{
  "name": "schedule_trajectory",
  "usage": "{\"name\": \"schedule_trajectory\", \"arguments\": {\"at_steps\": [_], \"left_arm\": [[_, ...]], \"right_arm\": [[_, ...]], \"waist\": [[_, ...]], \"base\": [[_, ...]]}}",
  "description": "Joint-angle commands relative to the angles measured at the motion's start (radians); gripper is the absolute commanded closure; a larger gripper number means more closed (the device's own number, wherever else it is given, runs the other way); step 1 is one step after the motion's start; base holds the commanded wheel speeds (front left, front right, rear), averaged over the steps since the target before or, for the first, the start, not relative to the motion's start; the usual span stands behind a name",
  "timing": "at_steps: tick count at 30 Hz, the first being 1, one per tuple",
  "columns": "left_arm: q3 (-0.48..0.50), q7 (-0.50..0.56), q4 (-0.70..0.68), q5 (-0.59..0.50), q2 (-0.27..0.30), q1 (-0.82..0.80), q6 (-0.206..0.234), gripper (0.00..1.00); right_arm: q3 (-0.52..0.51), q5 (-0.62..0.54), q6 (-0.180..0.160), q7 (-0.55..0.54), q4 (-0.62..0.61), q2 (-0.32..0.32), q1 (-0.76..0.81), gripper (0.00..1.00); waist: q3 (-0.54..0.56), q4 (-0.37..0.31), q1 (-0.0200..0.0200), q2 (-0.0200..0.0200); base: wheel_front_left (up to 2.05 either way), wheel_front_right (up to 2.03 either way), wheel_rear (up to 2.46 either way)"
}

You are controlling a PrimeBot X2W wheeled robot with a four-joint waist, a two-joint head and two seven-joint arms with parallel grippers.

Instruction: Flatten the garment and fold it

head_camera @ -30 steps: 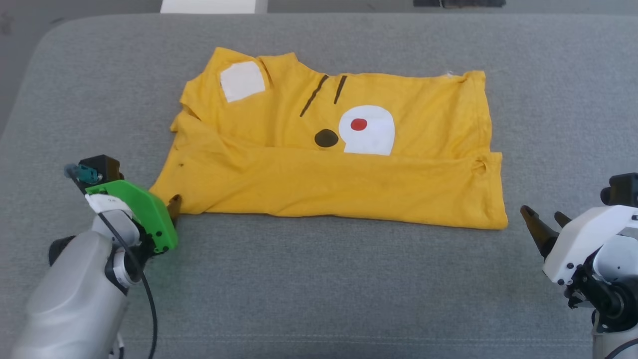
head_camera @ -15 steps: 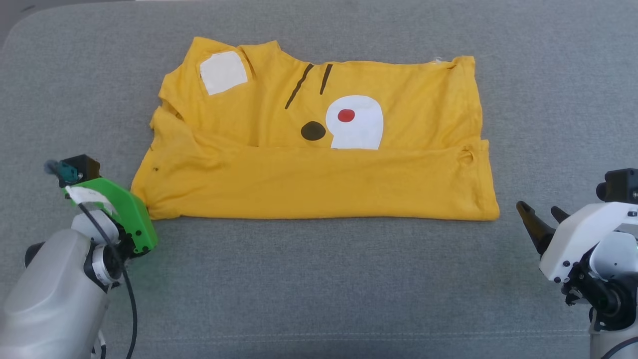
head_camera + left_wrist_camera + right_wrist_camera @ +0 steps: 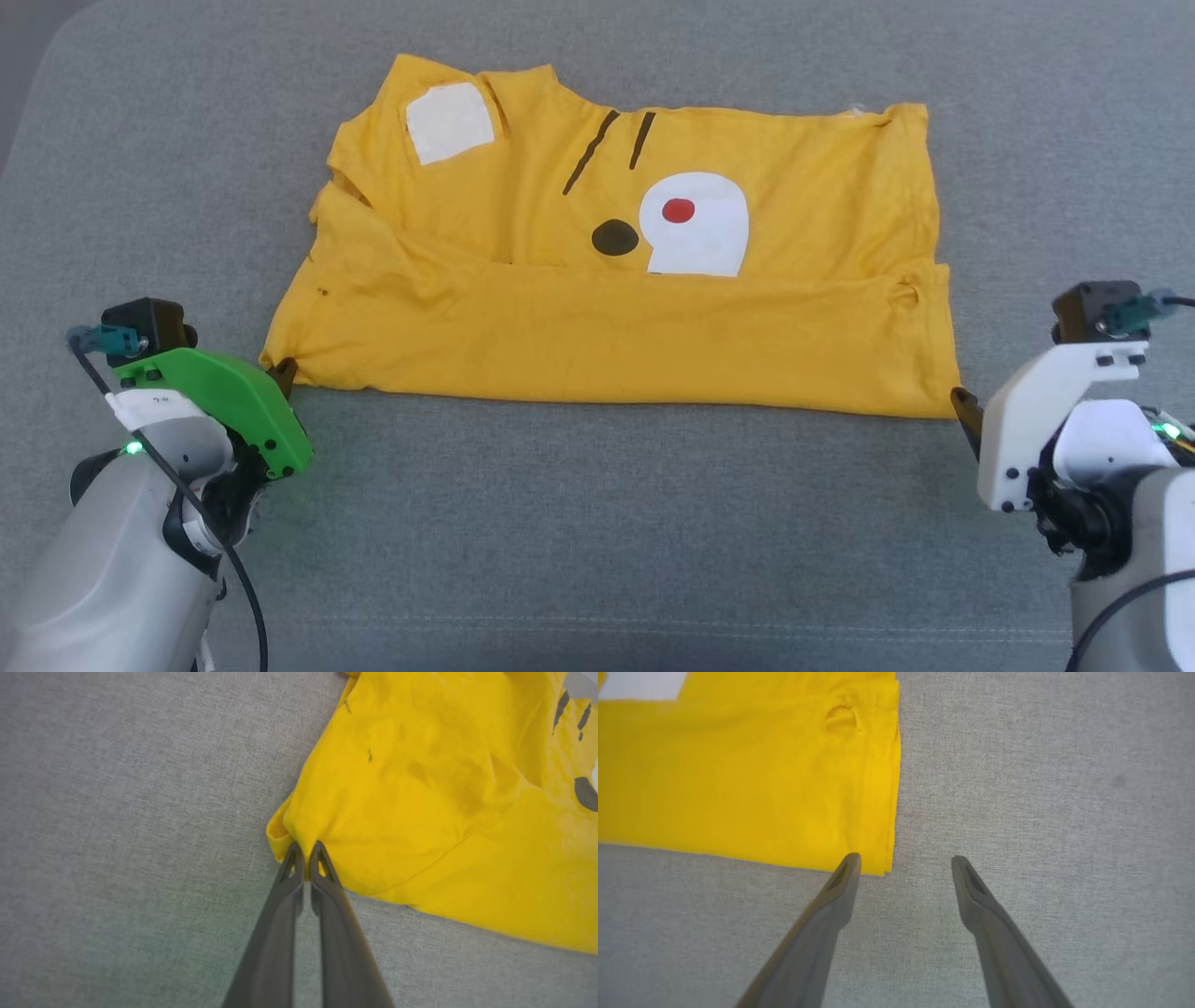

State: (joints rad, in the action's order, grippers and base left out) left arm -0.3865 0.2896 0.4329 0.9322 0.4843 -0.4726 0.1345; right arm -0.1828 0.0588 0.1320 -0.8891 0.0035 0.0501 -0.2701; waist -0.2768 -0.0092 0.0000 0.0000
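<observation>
The garment (image 3: 616,317) is a bright yellow T-shirt lying on the grey cushion, its near half folded up over the printed face with white patches, a red dot and dark stripes. My left gripper (image 3: 283,371) is shut on the garment's near-left corner (image 3: 299,835), a small fold of yellow cloth pinched between its fingertips. My right gripper (image 3: 906,861) stands open at the near-right corner (image 3: 878,858), one finger (image 3: 847,868) by the cloth's edge and the other over bare cushion. In the head view its dark fingertip (image 3: 966,411) shows just beside that corner.
The grey fabric cushion (image 3: 597,523) carries everything, with its rounded far-left corner (image 3: 56,56) near the picture's edge. Bare cushion lies between my two arms in front of the garment.
My left gripper has closed on the garment's near-left corner. My right gripper has turned a little, its open fingers still beside the near-right corner. The head camera has shifted.
</observation>
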Motion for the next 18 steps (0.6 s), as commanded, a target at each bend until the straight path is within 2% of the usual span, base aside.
{"name": "schedule_trajectory", "arguments": {"at_steps": [1, 8, 17, 18], "left_arm": [[0.005, -0.008, -0.018, 0.011, 0.007, 0.020, 0.007, 1.00], [0.011, -0.011, -0.098, 0.019, 0.010, 0.052, 0.026, 1.00], [0.018, -0.016, -0.121, 0.032, 0.011, 0.069, 0.028, 1.00], [0.019, -0.017, -0.121, 0.033, 0.012, 0.070, 0.028, 1.00]], "right_arm": [[0.008, -0.021, -0.001, -0.004, 0.015, 0.000, -0.023, 0.00], [0.040, -0.080, -0.001, 0.001, 0.114, 0.000, -0.074, 0.00], [0.092, -0.049, -0.001, 0.025, 0.211, 0.000, -0.084, 0.00], [0.097, -0.041, -0.001, 0.026, 0.214, 0.000, -0.087, 0.70]], "waist": [[-0.016, 0.009, 0.0000, 0.0000], [-0.061, 0.035, 0.0000, 0.0000], [-0.090, 0.047, 0.0000, 0.0000], [-0.090, 0.045, 0.0000, 0.0000]], "base": [[0.00, 0.00, 0.00], [0.00, 0.00, 0.00], [0.00, 0.00, 0.00], [0.00, 0.00, 0.00]]}}
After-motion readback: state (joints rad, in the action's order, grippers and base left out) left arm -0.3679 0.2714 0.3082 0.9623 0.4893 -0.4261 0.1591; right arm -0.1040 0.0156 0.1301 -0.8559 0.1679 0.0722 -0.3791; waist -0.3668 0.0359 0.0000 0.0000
